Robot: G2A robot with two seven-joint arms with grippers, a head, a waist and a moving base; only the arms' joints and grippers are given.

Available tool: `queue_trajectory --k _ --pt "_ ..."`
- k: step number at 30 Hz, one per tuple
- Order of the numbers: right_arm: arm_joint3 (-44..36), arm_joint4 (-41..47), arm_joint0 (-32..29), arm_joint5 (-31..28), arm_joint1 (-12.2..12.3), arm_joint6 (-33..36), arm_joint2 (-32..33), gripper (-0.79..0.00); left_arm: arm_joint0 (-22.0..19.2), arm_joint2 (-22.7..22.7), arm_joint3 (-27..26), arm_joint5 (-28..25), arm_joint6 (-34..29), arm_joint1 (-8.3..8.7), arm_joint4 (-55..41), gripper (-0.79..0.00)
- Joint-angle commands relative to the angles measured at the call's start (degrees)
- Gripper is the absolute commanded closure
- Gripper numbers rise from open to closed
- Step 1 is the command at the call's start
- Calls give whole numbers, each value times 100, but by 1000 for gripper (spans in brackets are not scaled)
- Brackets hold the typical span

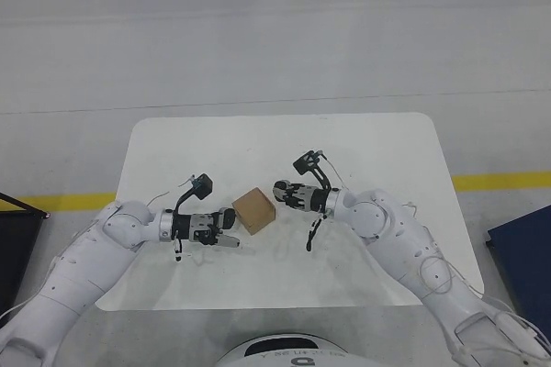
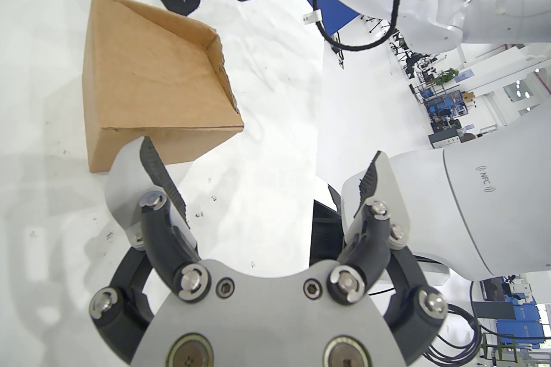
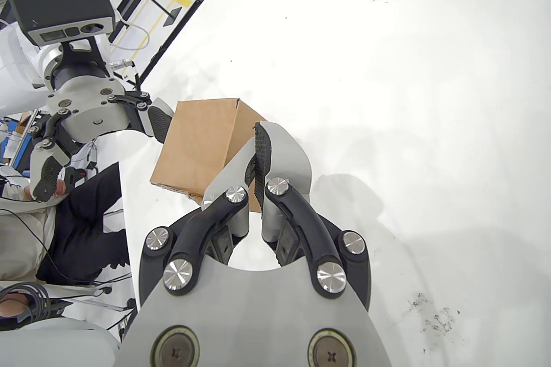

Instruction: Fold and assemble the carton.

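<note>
The brown carton [image 1: 254, 209] sits near the middle of the white table [image 1: 367, 147], between both claws. The left claw [image 2: 261, 148] is spread wide, one finger at the carton's corner (whether touching, I cannot tell). The right claw [image 3: 259, 136] is pressed together just beside the opposite edge.

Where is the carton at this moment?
In the top view the carton stands near the middle of the white table, between the left pincer and the right pincer.

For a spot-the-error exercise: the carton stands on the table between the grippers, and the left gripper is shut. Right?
No: the left gripper is open, as the left wrist view shows. The carton does stand on the table between it and the right gripper.
</note>
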Motion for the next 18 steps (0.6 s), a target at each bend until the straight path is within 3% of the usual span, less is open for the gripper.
queue_trajectory --k 1,5,13,18 --pt "-48 -55 2 33 -7 128 -60 0 -7 35 -47 16 -16 -1 24 -785" --pt "-77 -86 102 -60 -41 472 -233 0 -62 119 -120 93 -10 -32 123 -785" --pt "-81 -52 -18 -38 16 258 39 0 -107 84 5 105 123 -41 218 -785" --pt "-143 -66 -15 27 12 511 -18 0 -89 76 -49 120 111 -32 219 -785"
